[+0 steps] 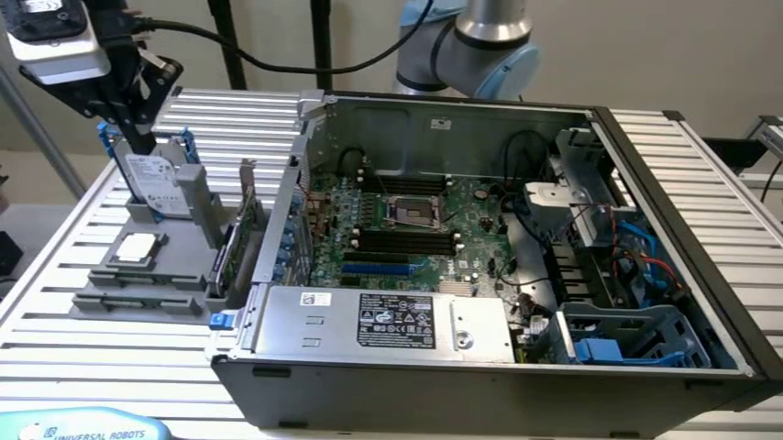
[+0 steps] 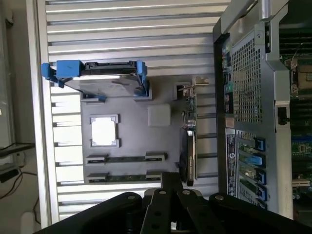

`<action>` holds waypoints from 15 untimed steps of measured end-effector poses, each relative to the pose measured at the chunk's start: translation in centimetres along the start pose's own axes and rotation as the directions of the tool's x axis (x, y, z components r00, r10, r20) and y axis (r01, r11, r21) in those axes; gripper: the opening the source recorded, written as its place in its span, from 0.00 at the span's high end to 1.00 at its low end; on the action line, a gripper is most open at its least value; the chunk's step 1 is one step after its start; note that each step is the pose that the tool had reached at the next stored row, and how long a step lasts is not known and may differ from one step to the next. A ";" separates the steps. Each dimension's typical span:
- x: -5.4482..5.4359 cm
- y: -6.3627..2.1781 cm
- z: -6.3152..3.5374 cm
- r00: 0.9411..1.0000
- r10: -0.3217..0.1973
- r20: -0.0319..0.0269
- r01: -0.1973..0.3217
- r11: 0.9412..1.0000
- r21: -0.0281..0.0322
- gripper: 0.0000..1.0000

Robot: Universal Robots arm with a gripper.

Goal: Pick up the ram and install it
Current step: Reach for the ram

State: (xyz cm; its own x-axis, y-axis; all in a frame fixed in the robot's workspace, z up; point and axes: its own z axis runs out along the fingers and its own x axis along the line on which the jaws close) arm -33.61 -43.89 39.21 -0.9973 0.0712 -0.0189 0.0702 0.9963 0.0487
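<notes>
While gripper (image 1: pixel 142 145) hangs closed, ram (image 2: pixel 124 178) lies in holder (image 2: pixel 134 129).

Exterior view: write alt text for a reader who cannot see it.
A robot arm's gripper hangs shut over a hard drive standing in a grey parts holder at the exterior view's left. A silver processor chip lies in the holder too. Beside it on the slatted metal table sits an open computer case, its motherboard exposed.

I read this as a robotics lab bench: a slatted aluminium tabletop (image 1: pixel 61 357) carries an opened desktop computer case (image 1: pixel 404 392) and a grey parts fixture (image 1: pixel 157 302), with an industrial arm's joint (image 1: pixel 490 41) visible behind it.
</notes>
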 end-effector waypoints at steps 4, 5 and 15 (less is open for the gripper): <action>1.6 -0.41 -0.04 1.000 0.000 0.000 0.000 1.000 0.000 0.89; 1.9 -0.52 -0.04 1.000 0.000 0.000 0.000 1.000 0.000 0.89; 3.9 -1.37 -0.04 1.000 0.000 0.000 0.000 1.000 0.000 0.89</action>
State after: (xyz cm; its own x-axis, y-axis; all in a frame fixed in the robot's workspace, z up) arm -37.61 -44.98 39.11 -0.9973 0.0710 -0.0187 0.0700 0.9964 0.0487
